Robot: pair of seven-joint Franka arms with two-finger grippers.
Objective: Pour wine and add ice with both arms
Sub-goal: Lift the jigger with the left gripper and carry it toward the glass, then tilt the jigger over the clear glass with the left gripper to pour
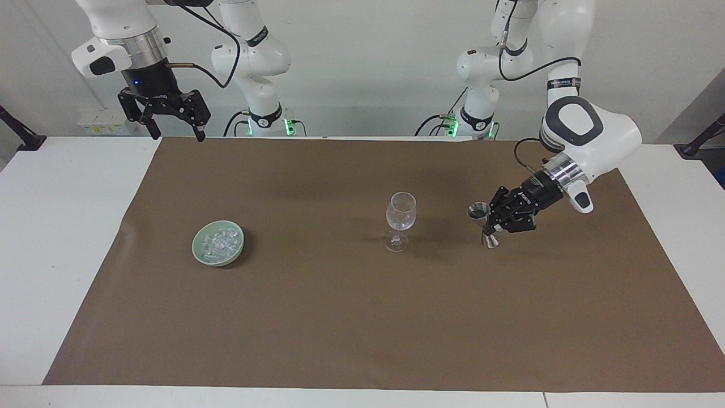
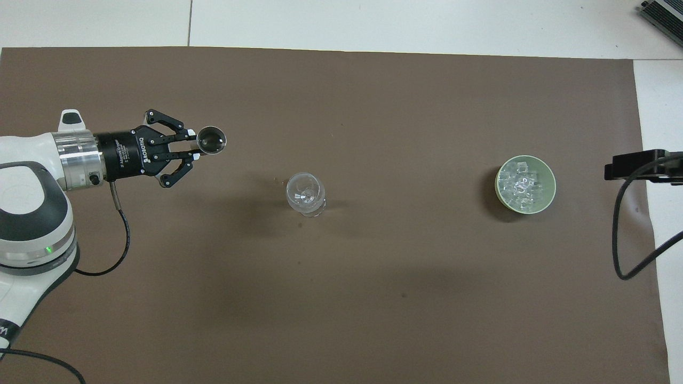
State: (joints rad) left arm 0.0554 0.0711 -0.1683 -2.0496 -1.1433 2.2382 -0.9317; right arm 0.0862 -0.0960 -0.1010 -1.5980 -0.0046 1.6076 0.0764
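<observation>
While left gripper [image 1: 491,226] hangs over brown mat [image 1: 362,317] toward left arm's end of table, fingers clamped on waist of metal jigger [image 1: 482,222], jigger upright, mouth up, base well clear of mat. Wine glass [image 1: 400,220] stands mid-mat, near jigger, apart from it. Ice [image 1: 221,242] heaped in green bowl [image 1: 203,256] toward right arm's end. Right gripper [image 1: 169,116] waits high over mat side edge at right arm's end, fingers spread apart, holding nothing
</observation>
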